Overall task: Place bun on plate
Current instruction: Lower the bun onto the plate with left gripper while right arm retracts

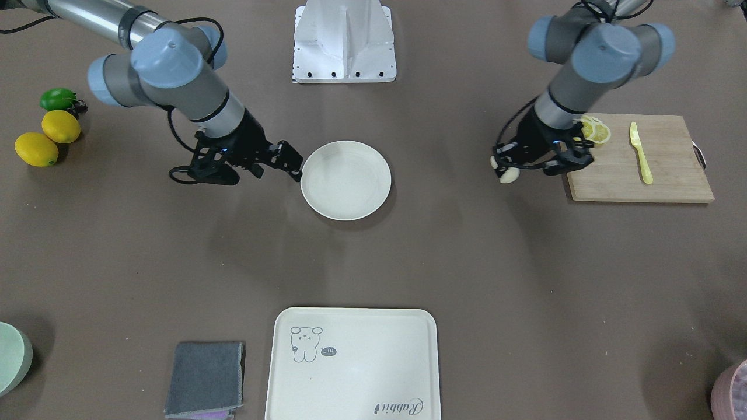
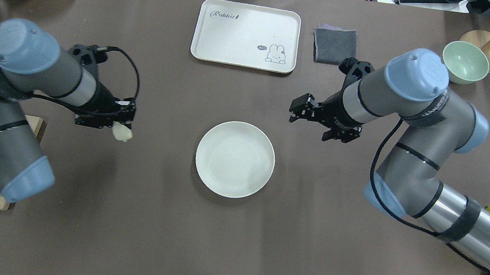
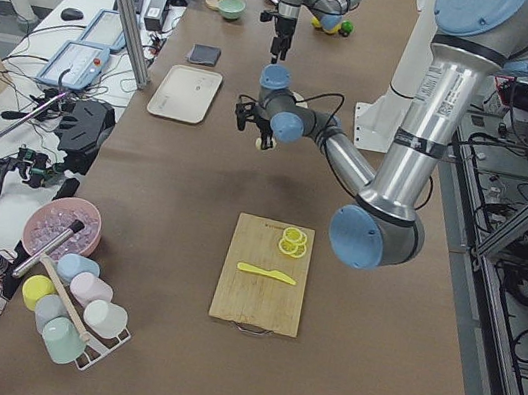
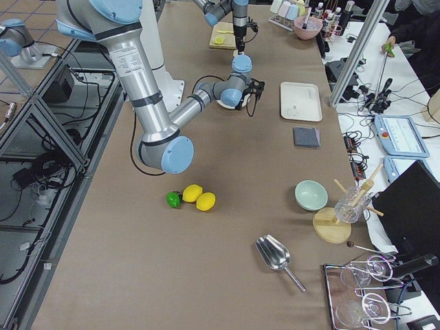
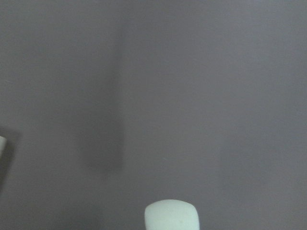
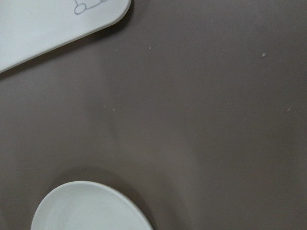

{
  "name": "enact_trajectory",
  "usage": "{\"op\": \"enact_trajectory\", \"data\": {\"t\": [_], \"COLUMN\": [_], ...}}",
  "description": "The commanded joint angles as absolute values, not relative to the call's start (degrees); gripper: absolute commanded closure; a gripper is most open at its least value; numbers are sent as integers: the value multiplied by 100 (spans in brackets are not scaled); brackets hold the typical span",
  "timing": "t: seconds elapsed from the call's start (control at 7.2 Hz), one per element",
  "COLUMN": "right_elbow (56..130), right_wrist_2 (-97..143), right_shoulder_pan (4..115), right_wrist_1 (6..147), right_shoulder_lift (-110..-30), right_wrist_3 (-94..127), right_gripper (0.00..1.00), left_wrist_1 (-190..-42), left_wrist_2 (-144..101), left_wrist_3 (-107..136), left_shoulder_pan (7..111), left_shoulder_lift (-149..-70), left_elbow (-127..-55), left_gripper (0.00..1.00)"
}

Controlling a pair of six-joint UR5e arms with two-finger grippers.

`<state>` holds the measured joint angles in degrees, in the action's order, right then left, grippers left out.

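The bun point(image 2: 122, 133) is a small pale rounded block hanging above the brown table, with my left gripper point(image 2: 118, 124) shut on its top. It sits well left of the plate point(image 2: 235, 159) in the overhead view. The front view shows the same bun point(image 1: 508, 175) under the left gripper point(image 1: 511, 166), beside the cutting board. In the left wrist view only the bun's end point(image 5: 171, 215) shows. The round cream plate point(image 1: 346, 179) lies bare at mid-table. My right gripper point(image 2: 298, 110) hovers open and holding nothing just off the plate's rim, also seen as the right gripper point(image 1: 293, 161).
A wooden cutting board point(image 1: 639, 175) with lemon slices point(image 1: 595, 129) and a yellow knife point(image 1: 641, 153) lies behind the left arm. The rabbit tray point(image 2: 246, 35) and a grey cloth point(image 2: 335, 45) lie at the far side. Lemons point(image 1: 46, 137) and a green bowl point(image 2: 465, 62) are at the right.
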<state>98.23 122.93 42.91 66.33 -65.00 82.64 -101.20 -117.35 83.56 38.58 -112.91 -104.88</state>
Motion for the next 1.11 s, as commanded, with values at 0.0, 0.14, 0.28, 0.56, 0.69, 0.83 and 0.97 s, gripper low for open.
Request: {"op": "enact_trajectory", "data": {"t": [0.0,0.14,0.28,0.56,0.69,0.83,0.97], "right_elbow": [9835,9818,9817,9817,9817,9809,9809], "right_wrist_2": [13100,13209,13349,13613,13614,13614,13614], "right_shoulder_pan": [5357,5648,5956,6388,6390,6390,6381], "right_wrist_1": [6934,6943,6943,6943,6943,6935,6943], "right_shoulder_lift": [-7089,-7484,-7784,-8172,-8191,-8200,-8200], "right_wrist_3": [6800,5941,5402,4687,4685,4685,4685], "right_gripper": [0,0,0,0,0,0,0], "left_wrist_1": [-9230,-9237,-9342,-10104,-10116,-10108,-10107], "left_wrist_2": [-11051,-10996,-10743,-10468,-10442,-10433,-10433], "left_wrist_3": [9146,9184,9315,9684,9686,9686,9607], "left_shoulder_pan": [3167,2999,2806,2541,2505,2461,2461], "left_shoulder_lift": [-12749,-13101,-13496,-13868,-13887,-13887,-13878], "left_elbow": [-9943,-9645,-9111,-8221,-8131,-8121,-8121], "left_gripper": [72,72,65,65,65,65,27]}}
